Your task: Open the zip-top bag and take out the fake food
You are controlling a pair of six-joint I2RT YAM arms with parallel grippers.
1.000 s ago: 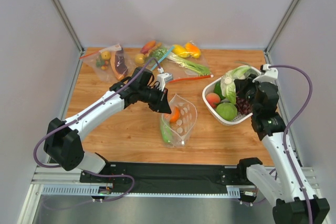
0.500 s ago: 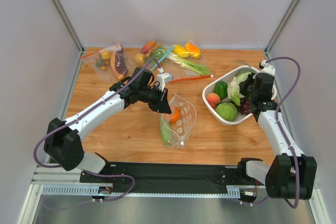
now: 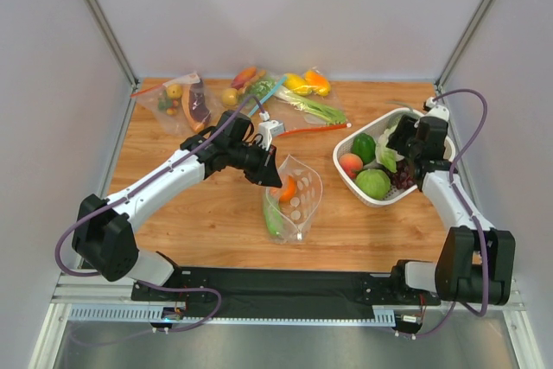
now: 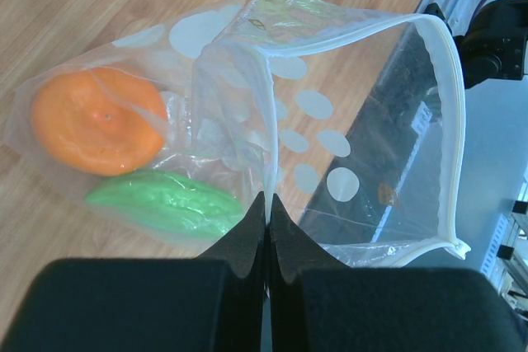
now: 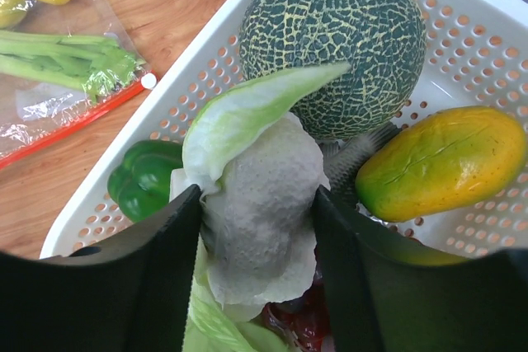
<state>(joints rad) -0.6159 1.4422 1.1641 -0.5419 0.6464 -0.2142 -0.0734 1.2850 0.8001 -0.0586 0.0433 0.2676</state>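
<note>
The zip-top bag (image 3: pixel 298 196), clear with pale dots and a whitish zip strip, lies open at mid-table. My left gripper (image 3: pixel 275 181) is shut on its upper edge; in the left wrist view the film is pinched between the closed fingers (image 4: pixel 268 204). Inside the bag (image 4: pixel 330 138) lie the round orange (image 4: pixel 97 121) and the glossy green piece (image 4: pixel 165 204). My right gripper (image 5: pixel 257 194) stands open over the white basket (image 3: pixel 346 140). The white cauliflower with green leaves (image 5: pixel 264 204) sits between its fingers, resting on the food in the basket.
The basket (image 5: pixel 206 47) also holds a netted dark green melon (image 5: pixel 338 35), a green pepper (image 5: pixel 144 179), a yellow-orange fruit (image 5: pixel 441 162) and dark grapes. Other filled bags (image 3: pixel 186 101) (image 3: pixel 302 97) lie along the table's back edge.
The right arm has lowered the cauliflower into the basket and its jaws have widened around it. The left arm and the bag have not moved.
</note>
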